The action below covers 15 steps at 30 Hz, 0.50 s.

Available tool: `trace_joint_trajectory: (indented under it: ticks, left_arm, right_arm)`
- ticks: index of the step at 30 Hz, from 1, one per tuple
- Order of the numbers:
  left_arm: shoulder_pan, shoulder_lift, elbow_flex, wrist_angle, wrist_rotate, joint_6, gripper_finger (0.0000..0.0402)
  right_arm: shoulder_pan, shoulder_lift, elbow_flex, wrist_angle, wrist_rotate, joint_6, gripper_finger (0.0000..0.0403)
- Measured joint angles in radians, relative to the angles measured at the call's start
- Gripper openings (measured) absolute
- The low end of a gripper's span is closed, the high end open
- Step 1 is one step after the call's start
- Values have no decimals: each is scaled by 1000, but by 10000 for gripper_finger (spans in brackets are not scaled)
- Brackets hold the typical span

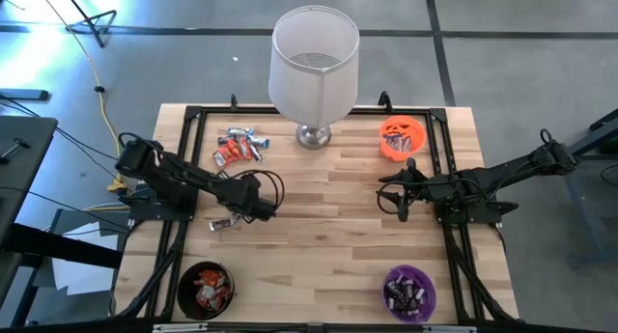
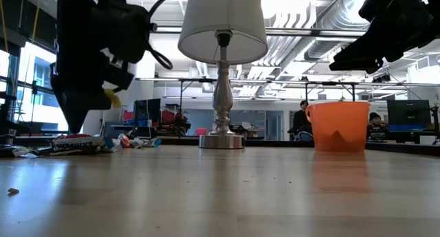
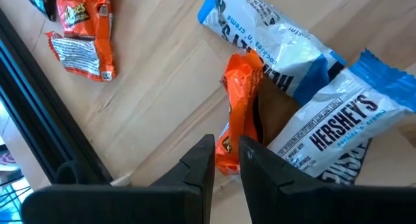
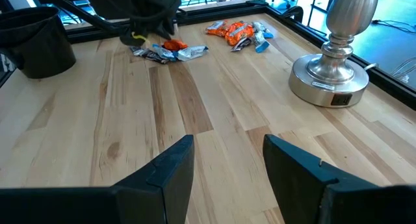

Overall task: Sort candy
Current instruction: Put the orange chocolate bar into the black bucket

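We see the left gripper [image 3: 226, 160], fingers narrow with an orange candy [image 3: 239, 110] showing between them, over the small candy cluster [image 1: 227, 223] at centre-left of the surface [image 1: 328, 236]. The right gripper [image 1: 404, 188], fingers wide, waits mid-right.

Bright daylight; low view backlit.

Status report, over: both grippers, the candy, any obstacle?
Left gripper low over orange-wrapped candy bar, fingers nearly closed, nothing held. Right gripper open, waiting mid-table. Blue-white wrapped candy bars crowd the orange one.
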Motion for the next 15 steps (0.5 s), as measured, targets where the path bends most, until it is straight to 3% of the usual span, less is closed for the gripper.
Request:
trace_joint_trajectory:
  ticks: [15]
  left_arm:
    - [0, 8, 0, 29, -21, 26, 74]
  right_arm:
    - [0, 0, 0, 0, 0, 0, 180]
